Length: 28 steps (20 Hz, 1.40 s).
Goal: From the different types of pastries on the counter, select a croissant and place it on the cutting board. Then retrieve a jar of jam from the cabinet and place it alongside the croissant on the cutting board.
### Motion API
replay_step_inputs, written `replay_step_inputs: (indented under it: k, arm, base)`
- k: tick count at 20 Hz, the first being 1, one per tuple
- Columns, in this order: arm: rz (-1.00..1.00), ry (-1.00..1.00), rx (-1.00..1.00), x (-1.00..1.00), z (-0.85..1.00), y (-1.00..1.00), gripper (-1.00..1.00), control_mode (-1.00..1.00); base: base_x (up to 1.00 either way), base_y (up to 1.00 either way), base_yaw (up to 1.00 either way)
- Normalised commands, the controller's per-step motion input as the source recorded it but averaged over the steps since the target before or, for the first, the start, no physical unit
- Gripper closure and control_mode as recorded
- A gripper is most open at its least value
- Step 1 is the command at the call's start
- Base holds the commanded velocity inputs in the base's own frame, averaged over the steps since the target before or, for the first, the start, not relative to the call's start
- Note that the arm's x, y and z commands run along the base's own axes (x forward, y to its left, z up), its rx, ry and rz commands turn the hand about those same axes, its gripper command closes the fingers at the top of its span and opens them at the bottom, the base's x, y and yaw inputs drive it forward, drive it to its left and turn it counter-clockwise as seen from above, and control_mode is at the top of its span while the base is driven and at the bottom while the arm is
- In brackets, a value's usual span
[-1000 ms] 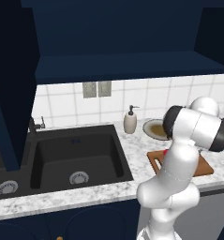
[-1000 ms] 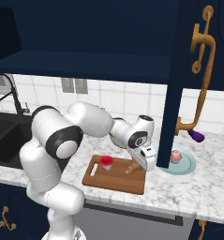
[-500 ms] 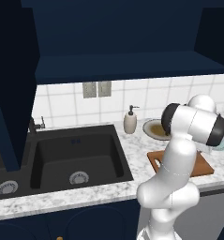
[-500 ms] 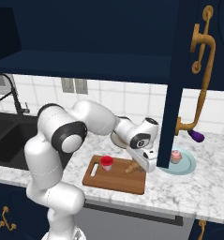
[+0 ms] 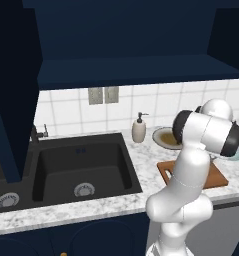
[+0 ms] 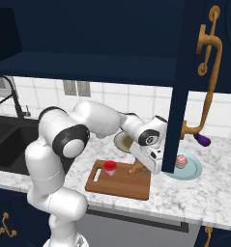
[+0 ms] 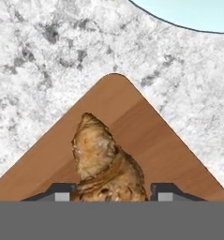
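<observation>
croissant [image 7: 106,164] now pinched again by the claw [image 7: 112,193] on the cutting board [image 6: 119,182], beside the jam jar [image 6: 109,167], so not released yet.

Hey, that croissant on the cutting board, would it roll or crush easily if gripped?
The croissant looks lumpy and oblong, so it probably won't roll far. Its flaky surface suggests it is light and may crush under firm squeezing. The gripper is shut on it above the cutting board.

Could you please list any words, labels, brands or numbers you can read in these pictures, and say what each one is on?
There is no readable text.
jar of jam: no lettering can be made out on it.
soap dispenser: plain, no label.
cutting board, croissant, plate: unmarked.
</observation>
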Motion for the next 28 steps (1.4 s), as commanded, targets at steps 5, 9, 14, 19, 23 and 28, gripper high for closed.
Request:
replay_step_inputs:
  k: [5,9,14,19,23,28]
  arm:
    - [0.06,-0.01,0.0,-0.63,0.59,0.08,-1.0,-1.0]
    - [0.02,-0.02,0.0,-0.38,0.29,0.31,-1.0,-1.0]
    - [0.03,0.0,0.0,-0.24,0.44,0.59,-1.0,-1.0]
    - [-0.02,0.0,-0.02,-0.73,0.03,0.06,-1.0,-1.0]
    - [-0.1,0.04,-0.01,-0.56,-0.05,0.0,-1.0,-1.0]
    - [-0.13,0.15,0.0,-0.33,-0.17,0.0,-1.0,-1.0]
  base:
    - [0.0,0.0,0.0]
    - [0.0,0.0,0.0]
    - [0.0,0.0,0.0]
    - [0.0,0.0,0.0]
    - [0.0,0.0,0.0]
    - [0.0,0.0,0.0]
